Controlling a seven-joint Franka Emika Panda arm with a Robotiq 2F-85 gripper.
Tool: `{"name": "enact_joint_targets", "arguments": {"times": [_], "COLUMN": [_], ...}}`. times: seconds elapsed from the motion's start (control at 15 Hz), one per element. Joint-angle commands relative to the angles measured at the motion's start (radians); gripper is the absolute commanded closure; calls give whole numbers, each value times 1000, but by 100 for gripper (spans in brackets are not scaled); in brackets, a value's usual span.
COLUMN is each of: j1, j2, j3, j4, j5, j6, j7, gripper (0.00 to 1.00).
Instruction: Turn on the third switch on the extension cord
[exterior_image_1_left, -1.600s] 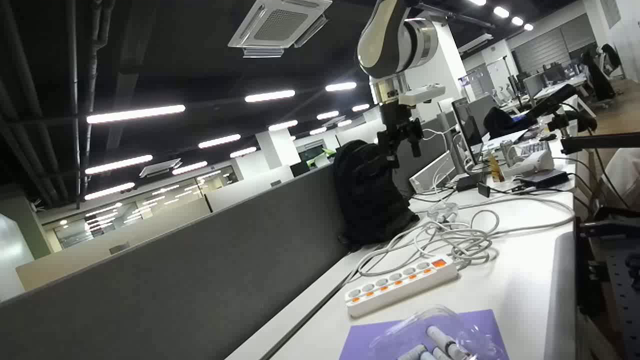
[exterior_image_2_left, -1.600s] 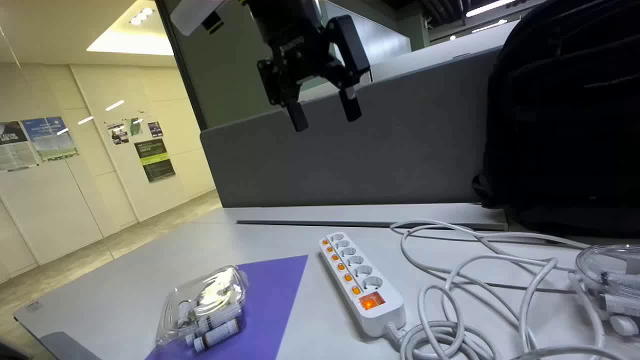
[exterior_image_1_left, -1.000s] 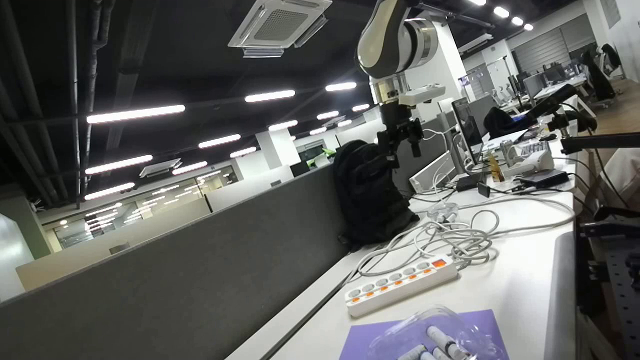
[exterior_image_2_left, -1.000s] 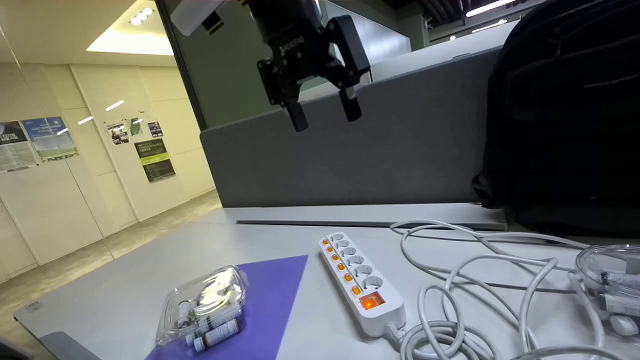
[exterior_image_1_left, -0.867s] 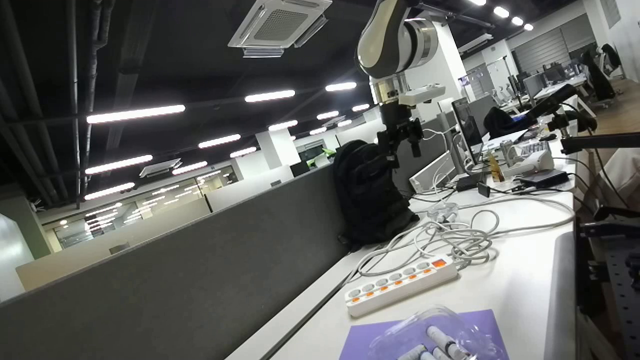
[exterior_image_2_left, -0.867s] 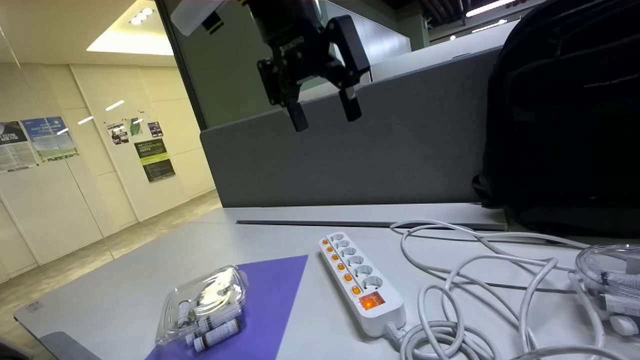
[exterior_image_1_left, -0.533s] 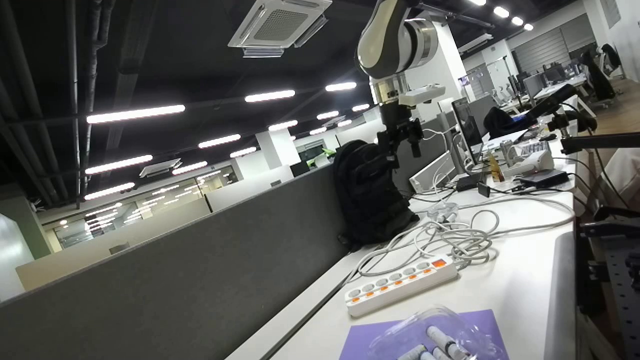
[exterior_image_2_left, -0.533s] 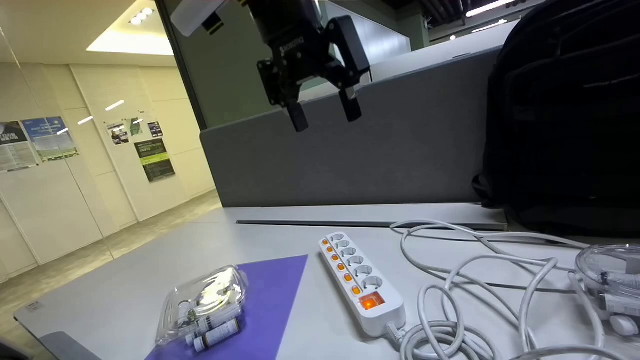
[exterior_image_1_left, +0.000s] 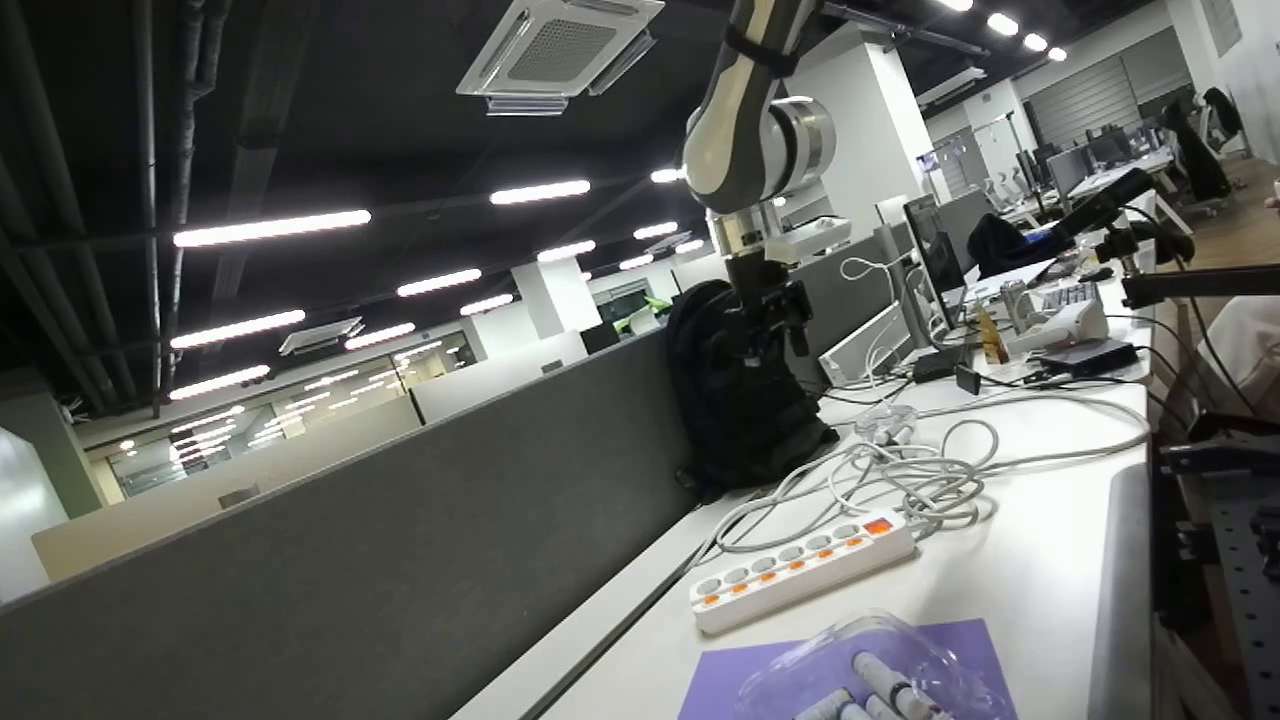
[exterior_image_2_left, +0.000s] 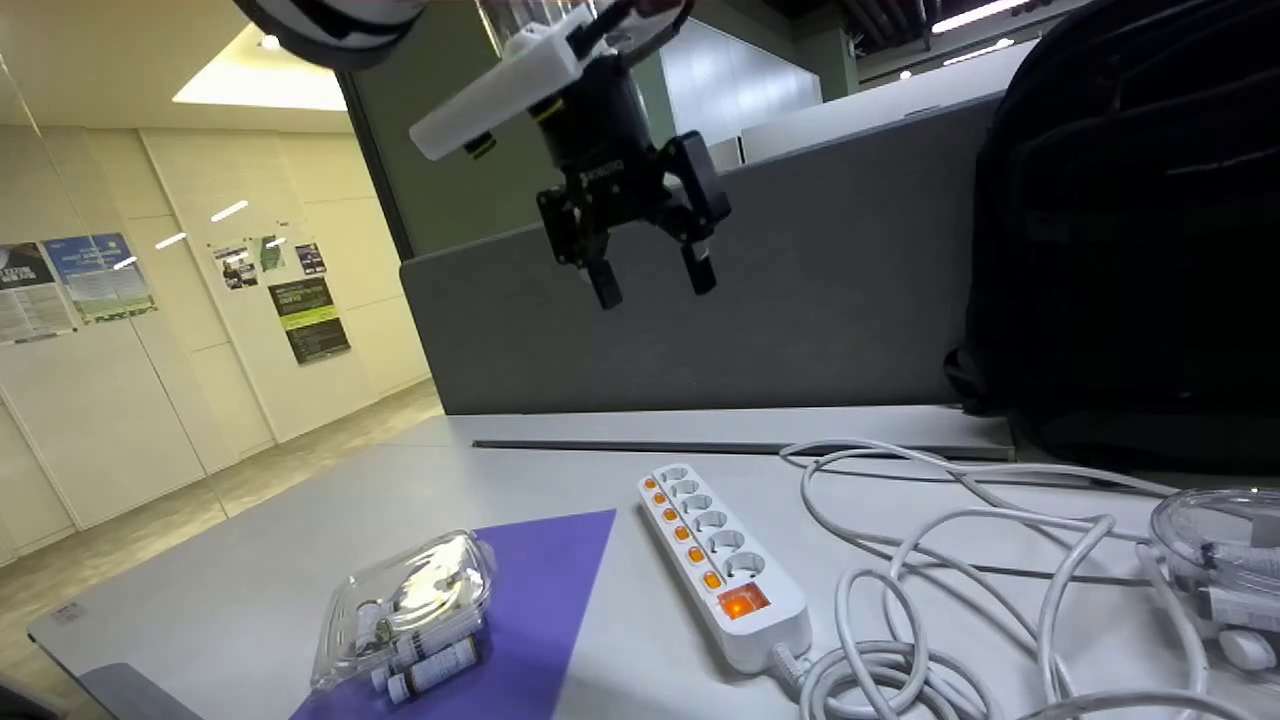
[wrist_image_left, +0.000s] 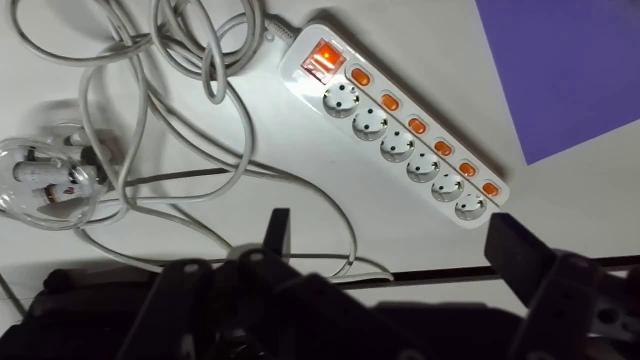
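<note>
Fingers (exterior_image_2_left: 604, 285) held apart, gripper (exterior_image_2_left: 655, 284) above desk (exterior_image_2_left: 350, 510) | extension cord (wrist_image_left: 397, 124) laid on desk beside purple sheet (wrist_image_left: 567, 70): white, six sockets (wrist_image_left: 397, 146), six orange switches (wrist_image_left: 417, 125), larger end switch (wrist_image_left: 324, 59) lit | clear container (exterior_image_2_left: 405, 605) on sheet shown in both exterior views, outside wrist view

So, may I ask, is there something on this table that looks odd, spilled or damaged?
The white cable looks untidy: it lies in tangled loops beside the power strip, several crossing one another. I see nothing spilled or broken.
</note>
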Motion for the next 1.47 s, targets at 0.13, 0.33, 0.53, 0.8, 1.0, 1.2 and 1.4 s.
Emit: {"name": "enact_joint_targets", "arguments": {"times": [0.13,0.33,0.53,0.8,1.0,1.2,1.4], "j1": [41,50,49,49,52,42,47], "j2": [260,354,417,471,494,493,511], "j3": [62,86,99,99,102,119,117], "j4": [202,272,314,307,283,263,274], "j5": [42,44,47,38,25,36,30], "j6": [-20,7,40,151,225,199,211], "j7": [5,14,13,20,14,-12,-4], "gripper": [33,55,75,99,100,100,99]}}
